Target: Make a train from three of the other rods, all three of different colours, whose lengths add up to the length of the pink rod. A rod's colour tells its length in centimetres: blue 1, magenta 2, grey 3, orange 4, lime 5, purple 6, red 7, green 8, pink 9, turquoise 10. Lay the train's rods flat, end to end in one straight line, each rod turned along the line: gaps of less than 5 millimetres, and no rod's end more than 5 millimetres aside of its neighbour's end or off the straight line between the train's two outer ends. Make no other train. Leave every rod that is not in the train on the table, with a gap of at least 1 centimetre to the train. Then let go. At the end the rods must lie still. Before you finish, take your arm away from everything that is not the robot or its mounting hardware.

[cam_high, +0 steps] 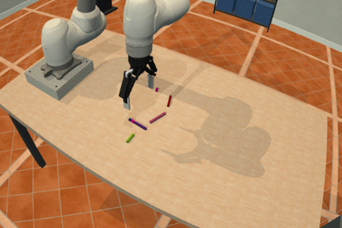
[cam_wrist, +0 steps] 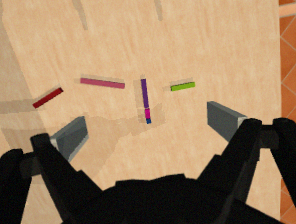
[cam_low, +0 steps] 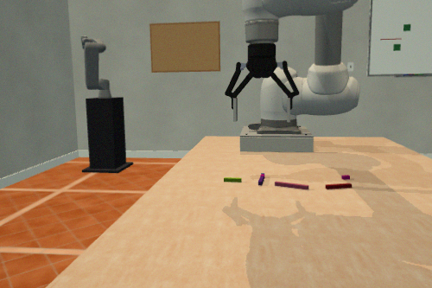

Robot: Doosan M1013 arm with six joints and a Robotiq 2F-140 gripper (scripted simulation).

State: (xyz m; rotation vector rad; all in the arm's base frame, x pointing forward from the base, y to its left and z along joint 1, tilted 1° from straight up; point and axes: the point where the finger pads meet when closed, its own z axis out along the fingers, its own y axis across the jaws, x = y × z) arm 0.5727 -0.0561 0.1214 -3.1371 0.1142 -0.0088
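Coloured rods (cam_wrist: 144, 92) lie under the open gripper (cam_wrist: 150, 127).

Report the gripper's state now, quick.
Black two-finger gripper: fully open, holding nothing, hanging above the light wooden table over the row of purple, magenta and blue rods.

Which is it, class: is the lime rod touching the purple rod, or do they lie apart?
Apart. The wrist view shows bare table between the lime rod and the purple rod; the top view shows the same gap.
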